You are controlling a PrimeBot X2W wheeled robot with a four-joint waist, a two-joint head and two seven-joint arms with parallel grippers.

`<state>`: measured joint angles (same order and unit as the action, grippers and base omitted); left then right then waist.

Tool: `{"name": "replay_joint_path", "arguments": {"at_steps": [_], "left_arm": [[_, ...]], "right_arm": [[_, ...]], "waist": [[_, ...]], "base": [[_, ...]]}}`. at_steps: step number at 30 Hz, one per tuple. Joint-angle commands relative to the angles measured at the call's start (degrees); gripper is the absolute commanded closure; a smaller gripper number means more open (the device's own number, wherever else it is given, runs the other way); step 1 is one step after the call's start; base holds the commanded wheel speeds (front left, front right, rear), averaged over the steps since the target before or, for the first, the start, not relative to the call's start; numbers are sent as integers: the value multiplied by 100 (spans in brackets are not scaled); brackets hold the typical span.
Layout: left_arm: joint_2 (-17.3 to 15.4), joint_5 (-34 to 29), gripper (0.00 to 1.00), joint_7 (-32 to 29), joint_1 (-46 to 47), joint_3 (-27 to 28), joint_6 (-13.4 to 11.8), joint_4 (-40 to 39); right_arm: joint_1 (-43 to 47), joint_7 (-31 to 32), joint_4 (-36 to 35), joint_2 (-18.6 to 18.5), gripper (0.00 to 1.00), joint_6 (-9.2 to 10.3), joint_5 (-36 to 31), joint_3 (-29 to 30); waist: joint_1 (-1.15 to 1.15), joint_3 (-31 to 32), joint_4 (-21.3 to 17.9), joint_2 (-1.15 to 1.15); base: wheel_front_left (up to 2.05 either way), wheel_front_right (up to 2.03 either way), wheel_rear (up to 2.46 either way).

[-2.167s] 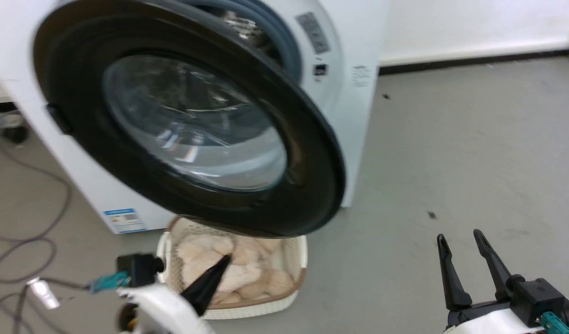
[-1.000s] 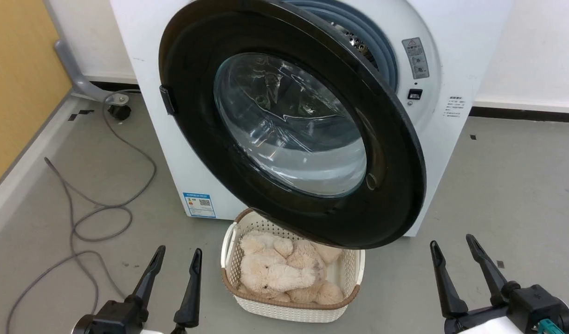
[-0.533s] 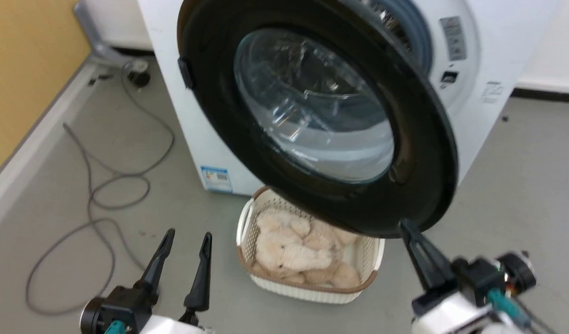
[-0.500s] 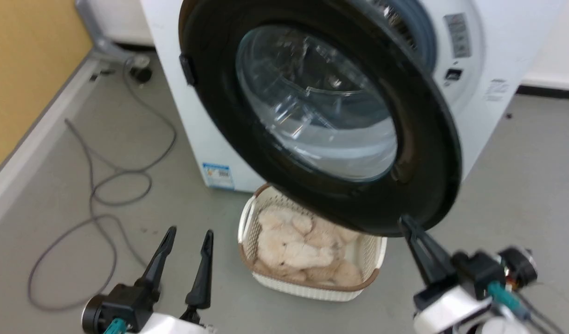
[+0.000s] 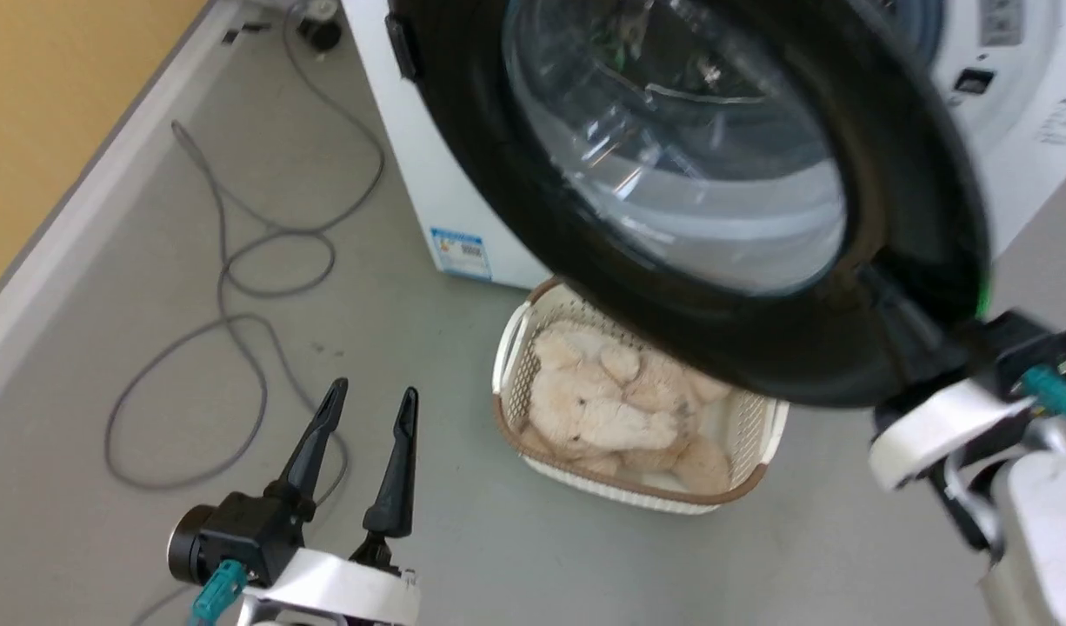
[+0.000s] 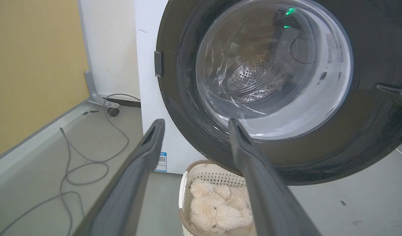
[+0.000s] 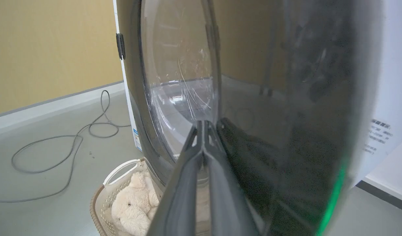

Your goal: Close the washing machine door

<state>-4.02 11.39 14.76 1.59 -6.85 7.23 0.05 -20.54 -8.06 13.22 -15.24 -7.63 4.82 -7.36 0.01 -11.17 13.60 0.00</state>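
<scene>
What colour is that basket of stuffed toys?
The basket is white with a brown rim, clearest in the head view.

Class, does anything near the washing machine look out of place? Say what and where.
A grey cable loops loosely on the floor left of the white washing machine, a likely snag. A white woven basket of cream plush toys sits under the open black-rimmed glass door.

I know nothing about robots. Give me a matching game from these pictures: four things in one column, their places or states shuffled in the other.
1 washing machine door
2 left gripper
3 right gripper
4 basket

A fingers apart, over the floor
B on the floor, holding plush toys
C swung open
D fingers together, at the door's rim

Pairs: 1-C, 2-A, 3-D, 4-B
</scene>
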Motion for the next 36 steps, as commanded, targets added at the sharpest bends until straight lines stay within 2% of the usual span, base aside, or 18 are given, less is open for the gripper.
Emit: {"name": "replay_joint_path", "arguments": {"at_steps": [1, 8, 22, 32, 36], "left_arm": [[26, 55, 0, 24, 174, -23, 25, -23], [50, 118, 0, 24, 314, 50, 25, -24], [93, 176, 0, 24, 625, 44, 25, -39], [108, 198, 0, 24, 762, 31, 25, -7], [110, 187, 0, 24, 789, 50, 25, 0]], "right_arm": [[-263, 87, 124, -137, 100, 14, 84, 181], [-839, 278, 334, -394, 100, 14, 205, 387], [-2307, 801, 858, -480, 100, 14, 252, 981], [-3025, 815, 1427, -329, 100, 14, 60, 1704], [-3125, 740, 1548, -239, 100, 14, -43, 1775]], "waist": [[-1, -200, 102, 0], [-1, -555, 174, 0], [-1, -1178, 300, 0], [-1, -1360, 371, 0], [-1, -1358, 363, 0]], "base": [[0, 0, 0], [0, 0, 0], [0, 0, 0], [0, 0, 0], [0, 0, 0]]}}
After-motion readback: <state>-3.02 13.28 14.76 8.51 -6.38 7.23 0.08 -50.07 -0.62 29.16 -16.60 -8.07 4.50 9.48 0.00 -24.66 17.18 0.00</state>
